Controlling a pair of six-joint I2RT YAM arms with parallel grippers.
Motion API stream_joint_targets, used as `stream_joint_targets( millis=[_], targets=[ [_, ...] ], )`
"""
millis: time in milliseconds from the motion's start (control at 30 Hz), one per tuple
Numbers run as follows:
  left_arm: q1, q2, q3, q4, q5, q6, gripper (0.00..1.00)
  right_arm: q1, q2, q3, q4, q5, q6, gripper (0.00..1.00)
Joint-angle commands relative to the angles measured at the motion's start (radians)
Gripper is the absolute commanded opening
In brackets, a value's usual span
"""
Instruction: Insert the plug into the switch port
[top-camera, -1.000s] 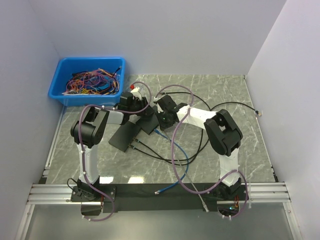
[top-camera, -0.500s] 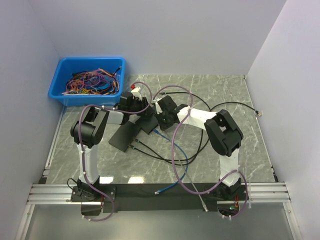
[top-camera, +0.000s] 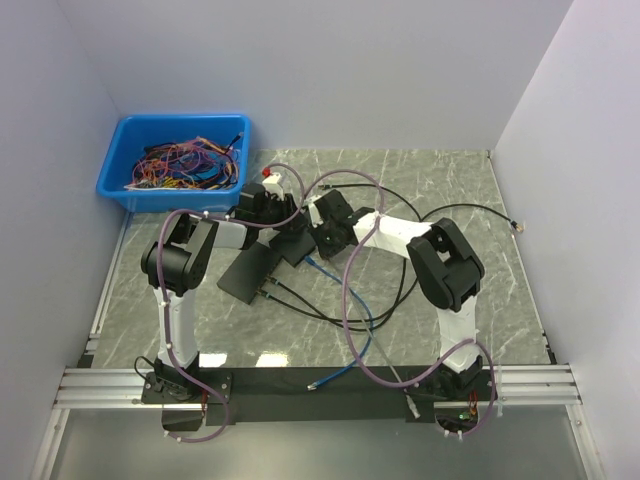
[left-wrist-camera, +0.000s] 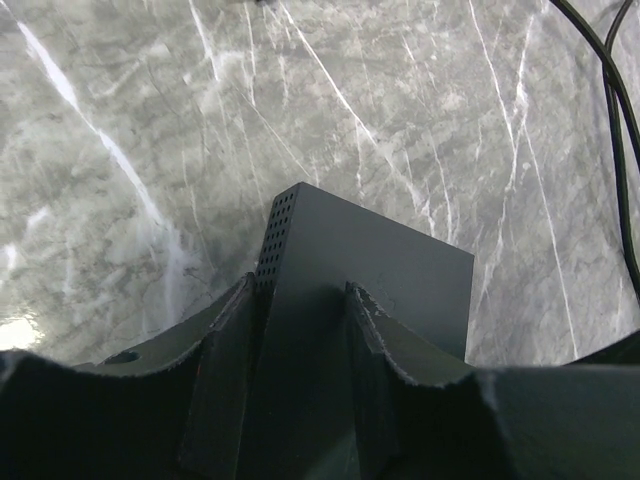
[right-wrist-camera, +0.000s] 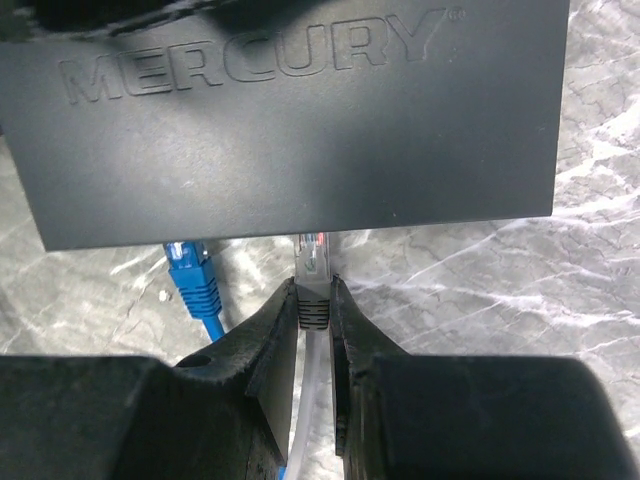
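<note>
Nearest the bases, on the near side of the switch (right-wrist-camera: 290, 120), a loose blue cable (top-camera: 335, 376) is trailing across the desk (top-camera: 500, 300). I'm pinching the plug (right-wrist-camera: 311, 262) in the right end effector (right-wrist-camera: 313, 292), both fingers clamped on its grey boot. Its clear tip is sitting right at the switch's near edge, not visibly seated. I'm judging the plug as light, hard and slick, with a brittle latch tab, and its cable as springy enough to tug it off line, so gripping the boot just behind the clear head is looking right. A blue plug (right-wrist-camera: 192, 268) is showing just beside it along the same edge of the switch. The left end effector (left-wrist-camera: 302, 292) is resting part open against the switch; the box is looking light and rigid, likely to skid if unheld.

The right wrist view is giving me the plug tip and the embossed lid, but the lid's edge is hiding the ports. The left wrist view is showing only the switch's vented far corner. Overhead, I'm getting the blue bin (top-camera: 175, 160) well beyond the switch, though the arms are covering the plug.
</note>
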Motion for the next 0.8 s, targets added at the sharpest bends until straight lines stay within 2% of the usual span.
stream_joint_targets(
  millis=[0,133,300,467,500,600,767],
  targets=[
    [-0.057,0.018,-0.011,-0.080,0.179,-0.003,0.43,-0.025,0.030,0.125,0.288,0.105,0.013,0.00],
    [-0.059,0.007,-0.017,-0.085,0.176,-0.001,0.43,-0.030,0.055,0.155,0.241,0.228,0.088,0.00],
    [-0.060,0.012,-0.013,-0.091,0.180,0.002,0.43,-0.033,0.055,0.136,0.262,0.231,0.125,0.00],
    [-0.071,0.021,-0.013,-0.096,0.188,0.004,0.43,-0.028,0.037,0.115,0.311,0.100,0.106,0.00],
    [-0.074,0.023,-0.013,-0.097,0.186,0.004,0.43,-0.027,0.029,0.098,0.311,0.027,0.085,0.00],
    [-0.077,0.032,-0.011,-0.096,0.197,0.008,0.43,-0.002,-0.009,0.064,0.374,-0.048,0.031,0.00],
    [-0.079,0.050,0.019,-0.108,0.231,0.022,0.43,0.036,-0.026,0.052,0.376,-0.127,-0.035,0.00]
  ],
)
